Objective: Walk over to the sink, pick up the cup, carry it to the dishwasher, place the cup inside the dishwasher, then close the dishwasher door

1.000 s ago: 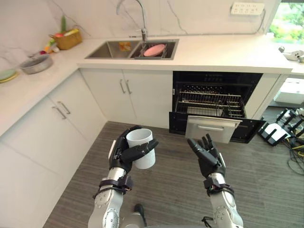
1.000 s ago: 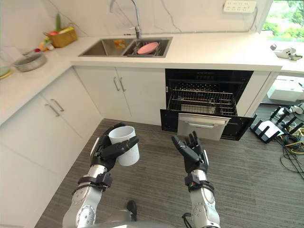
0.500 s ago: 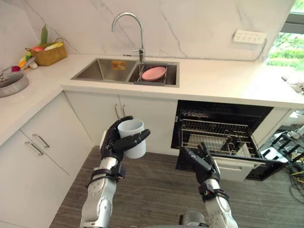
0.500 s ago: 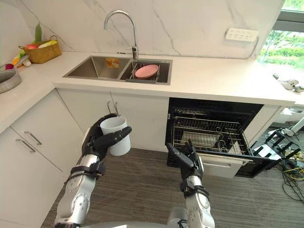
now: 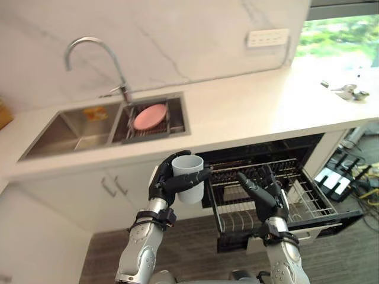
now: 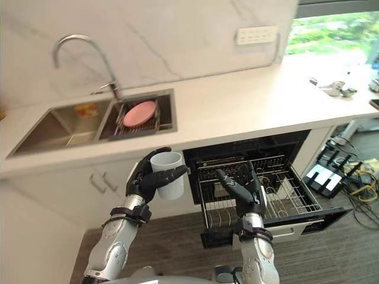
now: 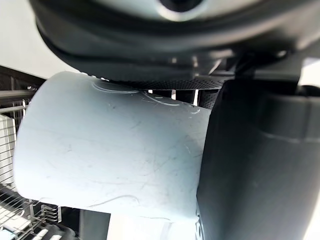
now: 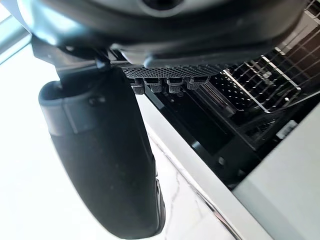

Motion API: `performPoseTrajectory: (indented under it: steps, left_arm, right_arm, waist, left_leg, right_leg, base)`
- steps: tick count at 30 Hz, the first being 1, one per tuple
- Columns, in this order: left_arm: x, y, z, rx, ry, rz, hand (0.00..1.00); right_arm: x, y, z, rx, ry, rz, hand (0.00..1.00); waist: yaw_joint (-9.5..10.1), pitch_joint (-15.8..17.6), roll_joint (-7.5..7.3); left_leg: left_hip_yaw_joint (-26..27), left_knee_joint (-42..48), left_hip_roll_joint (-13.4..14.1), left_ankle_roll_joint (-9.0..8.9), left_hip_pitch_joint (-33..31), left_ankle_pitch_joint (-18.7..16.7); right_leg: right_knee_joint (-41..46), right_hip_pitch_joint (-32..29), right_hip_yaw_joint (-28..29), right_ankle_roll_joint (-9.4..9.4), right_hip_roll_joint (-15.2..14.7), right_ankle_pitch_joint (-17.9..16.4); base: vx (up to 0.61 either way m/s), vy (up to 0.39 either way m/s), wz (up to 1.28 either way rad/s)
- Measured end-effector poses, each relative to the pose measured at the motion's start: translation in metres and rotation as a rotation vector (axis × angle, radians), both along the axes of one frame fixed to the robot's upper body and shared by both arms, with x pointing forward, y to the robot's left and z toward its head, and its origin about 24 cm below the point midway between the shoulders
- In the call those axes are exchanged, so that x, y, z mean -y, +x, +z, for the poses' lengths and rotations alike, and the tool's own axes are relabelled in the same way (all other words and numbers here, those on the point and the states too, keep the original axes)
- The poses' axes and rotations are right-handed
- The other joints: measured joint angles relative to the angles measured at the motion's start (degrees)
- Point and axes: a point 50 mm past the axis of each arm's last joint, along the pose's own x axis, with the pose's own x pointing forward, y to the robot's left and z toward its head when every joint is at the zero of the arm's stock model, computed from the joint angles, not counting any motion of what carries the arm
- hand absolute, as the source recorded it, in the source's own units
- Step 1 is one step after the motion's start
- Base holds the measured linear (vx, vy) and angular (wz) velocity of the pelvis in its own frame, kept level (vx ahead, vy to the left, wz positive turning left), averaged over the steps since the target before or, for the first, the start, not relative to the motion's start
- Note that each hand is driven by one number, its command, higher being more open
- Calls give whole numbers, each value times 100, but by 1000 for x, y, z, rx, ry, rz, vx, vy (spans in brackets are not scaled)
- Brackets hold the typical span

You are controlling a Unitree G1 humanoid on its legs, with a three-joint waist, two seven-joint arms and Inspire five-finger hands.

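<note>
Cup (image 5: 189, 184) now nearer dishwasher rack (image 5: 296, 198)

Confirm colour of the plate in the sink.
Pink; the plate shows best in the left eye view.

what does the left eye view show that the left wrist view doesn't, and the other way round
Left eye view: the sink with a pink plate, the tap, and the open right hand by the pulled-out dishwasher rack. Left wrist view: fine scuffs on the side of the cup, seen close. Both: the cup gripped in the left hand, with rack wires past it.
</note>
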Motion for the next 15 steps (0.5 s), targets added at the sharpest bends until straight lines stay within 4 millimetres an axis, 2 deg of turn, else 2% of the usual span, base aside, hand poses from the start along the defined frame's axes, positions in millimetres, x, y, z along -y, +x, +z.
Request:
performPoseTrajectory:
  steps: [1,3,4,5,6,7,8,9,10,11,12,13,15]
  left_arm:
    - [-1,0,0,4,1,3,0]
    - [-7,-1,5,35,17,25,0]
    - [-9,-3,7,48,25,33,0]
    - [-10,-5,12,83,34,41,0]
    - [-9,-5,15,102,35,32,0]
    - [-7,-5,18,126,39,18,0]
    - [-9,-5,19,145,62,2,0]
    - [-13,-4,23,179,90,-7,0]
    - [-16,-3,26,197,102,-5,0]
    - [-17,1,32,226,121,-7,0]
    - [-15,5,40,264,134,-13,0]
    - [-12,8,45,286,136,-20,0]
    - [-5,16,59,348,148,-24,0]
  right_arm:
    - [0,1,1,3,-11,5,100]
    - [-2,6,4,18,-14,24,100]
    - [-2,6,4,22,-16,28,100]
    - [2,5,4,24,-32,36,100]
    - [6,3,4,19,-44,33,100]
    - [12,-1,1,0,-62,27,100]
    - [14,-9,-9,-47,-43,1,100]
    - [11,-17,-14,-62,-13,-20,100]
    - [9,-18,-14,-63,-2,-26,100]
    - [9,-17,-14,-57,15,-34,100]
    - [10,-17,-12,-44,29,-41,100]
    - [11,-16,-11,-36,41,-50,100]
    - [12,-12,-7,-9,56,-61,100]
  waist:
    - [9,-9,-15]
    - [35,-51,-89]
    - [34,-70,-90]
    - [4,-138,-19]
    - [-32,-188,60]
    - [-92,-291,184]
    - [-147,-377,-96]
    - [-130,-450,-311]
    - [-140,-484,-392]
    - [-168,-512,-442]
    - [-167,-516,-406]
    - [-163,-506,-387]
    - [-164,-474,-343]
  left_leg:
    - [-255,-444,-69,-43,50,33]
    - [-1119,-1536,-126,-126,134,352]
    - [-1196,-1721,-104,-157,156,470]
    - [-1172,-2171,-19,-300,234,925]
    - [-1065,-2255,37,-326,220,1295]
    - [-916,-2200,126,-835,228,1418]
    - [-721,-2236,-191,-819,384,1286]
    - [-504,-2271,-468,-655,414,1195]
    - [-404,-2269,-558,-586,394,1153]
    - [-189,-2212,-662,-460,355,1075]
    - [-30,-2120,-693,-361,305,985]
    - [48,-2078,-714,-323,294,951]
    - [273,-2016,-702,-213,324,870]
  right_leg:
    - [12,1,165,10,-42,-3]
    - [46,-12,799,334,-193,-98]
    - [75,-31,924,453,-232,-158]
    - [136,-59,1105,783,-325,-351]
    - [135,-61,1107,926,-347,-437]
    - [130,-87,1128,1137,-378,-571]
    - [134,-84,1182,1301,-731,-594]
    - [-91,-85,1164,1449,-1071,-524]
    - [-236,-88,1179,1534,-1196,-439]
    - [-455,-151,1134,1589,-1354,-160]
    - [-597,-216,915,1593,-1423,162]
    - [-589,-261,795,1556,-1441,294]
    - [-343,-546,387,1236,-1471,598]
  base:
    - [351,232,-112]
    - [337,285,-126]
    - [335,329,-133]
    - [266,295,-95]
    - [319,427,-87]
    - [267,498,-56]
    - [245,552,-70]
    - [147,427,-64]
    - [96,344,-68]
    - [78,360,-71]
    - [56,287,-70]
    - [35,294,-66]
    - [4,204,-66]
